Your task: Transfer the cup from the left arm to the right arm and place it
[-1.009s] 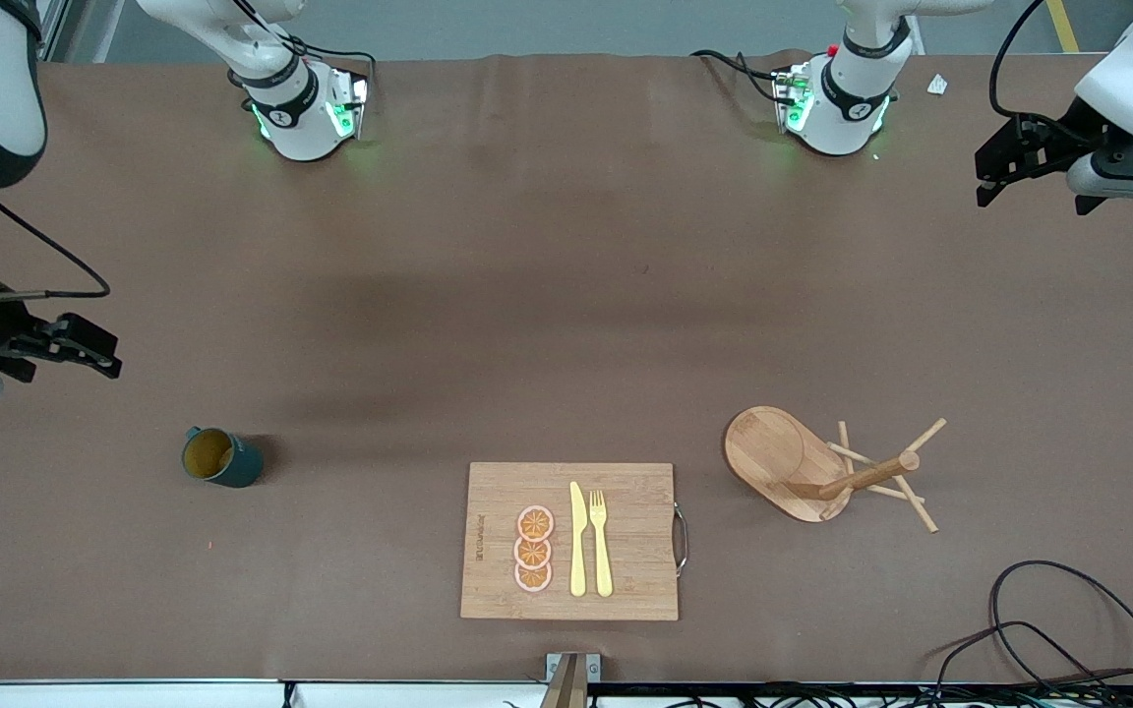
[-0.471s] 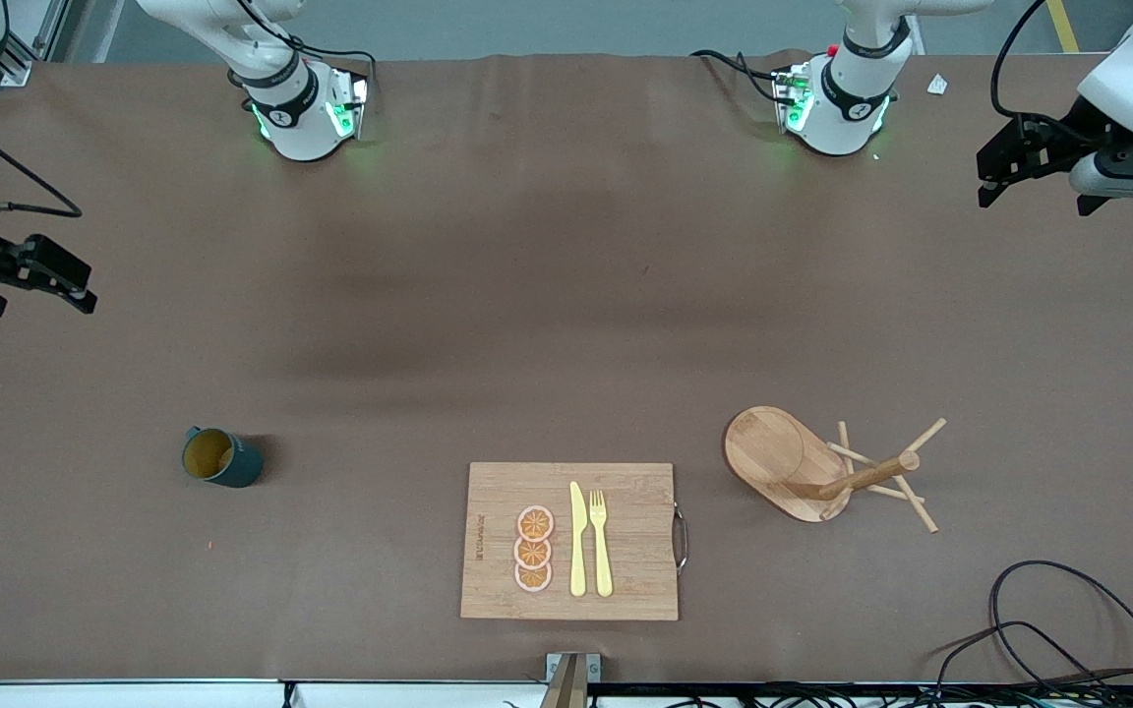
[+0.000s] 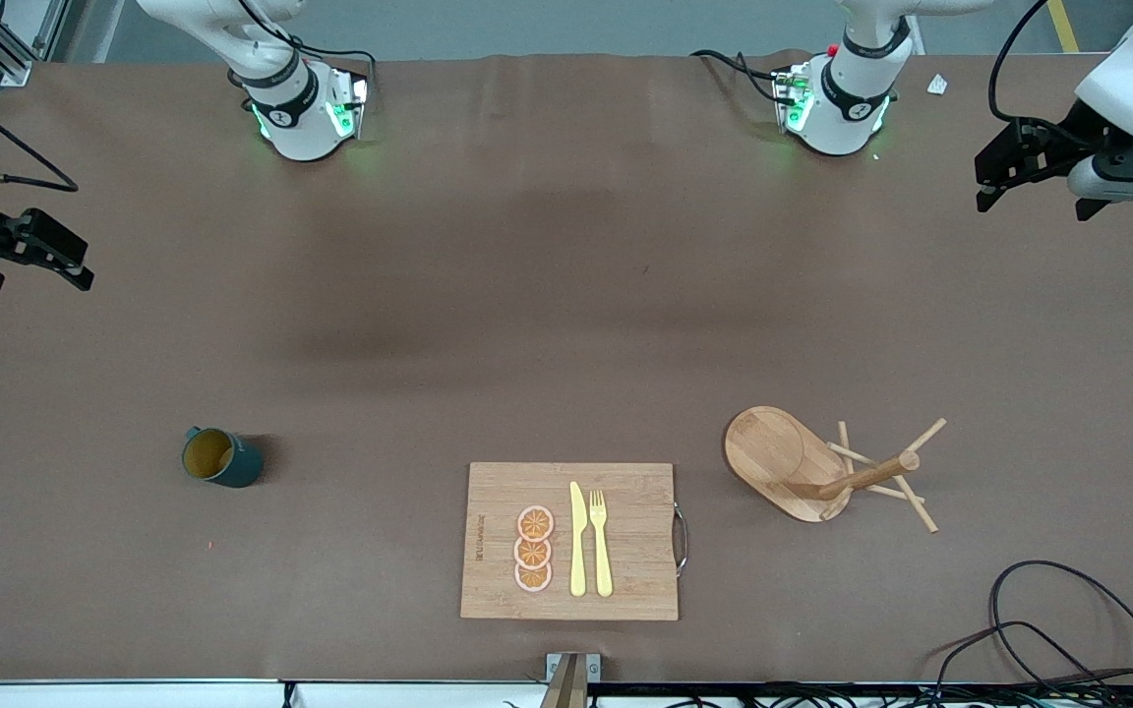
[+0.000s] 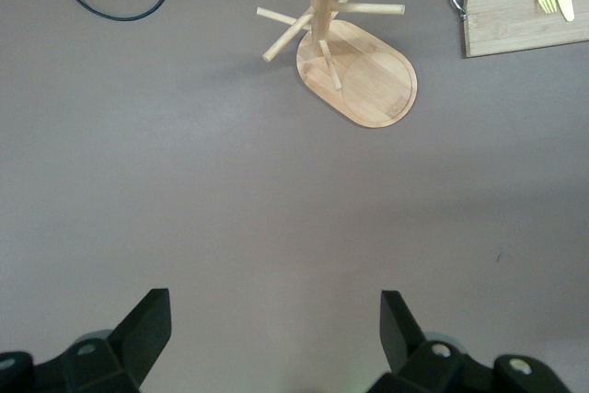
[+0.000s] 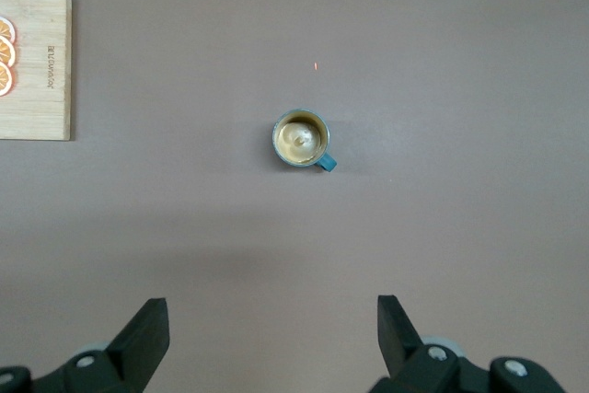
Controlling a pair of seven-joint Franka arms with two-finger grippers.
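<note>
- Brown cloth-covered table (image 3: 566, 295), faint creases; grey floor along the base end.
- Cup (image 3: 220, 457) upright on the cloth toward the right arm's end — at 9 o'clock from the cutting board (image 3: 507, 580), well apart.
- Peg stand (image 3: 822, 472) at the board's 3 o'clock.
- Right gripper (image 3: 35, 258) over that table end, jaws spread wide, empty.
- Left gripper (image 3: 1004, 175) over its own end, jaws wide, empty.

cutting board (image 3: 569, 541): knife (image 3: 577, 539), fork (image 3: 601, 541), orange slices (image 3: 533, 549) | peg stand (image 3: 827, 470) beside it | cable (image 3: 1068, 629)
</note>
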